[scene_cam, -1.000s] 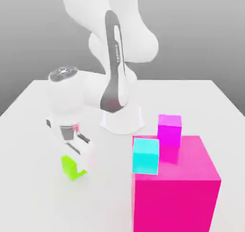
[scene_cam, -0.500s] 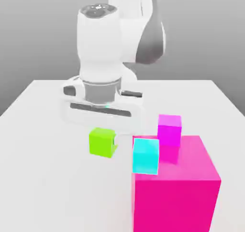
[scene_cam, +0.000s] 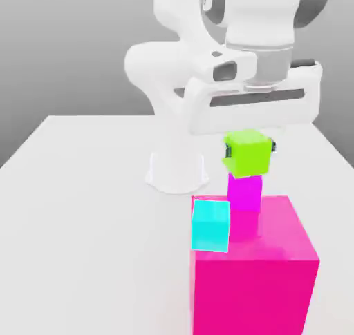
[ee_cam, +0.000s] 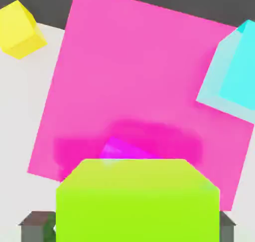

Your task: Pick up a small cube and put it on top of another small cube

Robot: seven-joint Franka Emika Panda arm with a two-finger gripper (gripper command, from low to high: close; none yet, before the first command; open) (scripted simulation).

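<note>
Lime-green cube (scene_cam: 247,152) sits right on top of the small magenta cube (scene_cam: 245,192), its edges turned a little off from the one beneath, so the stack looks made or very nearly so. The magenta cube itself stands on the big hot-pink block (scene_cam: 254,268), which is why the whole pile rides well above the white table (scene_cam: 90,209). Beside it, on the block's near corner toward the exterior view's left, is the cyan cube (scene_cam: 210,224), apart from the stack and not in the way. The tool (scene_cam: 249,147) hangs straight down over the green cube, its dark fingertips (scene_cam: 226,149) flanking both sides; whether they pinch it or have let go I cannot tell. From the hand view the green cube fills the foreground with the magenta one peeking out just beyond it, and a yellow cube (ee_cam: 19,29) lies off on the table. A second back the green cube was down on the table toward the exterior view's left, gripped low; half a second back it was in the air, halfway across.
</note>
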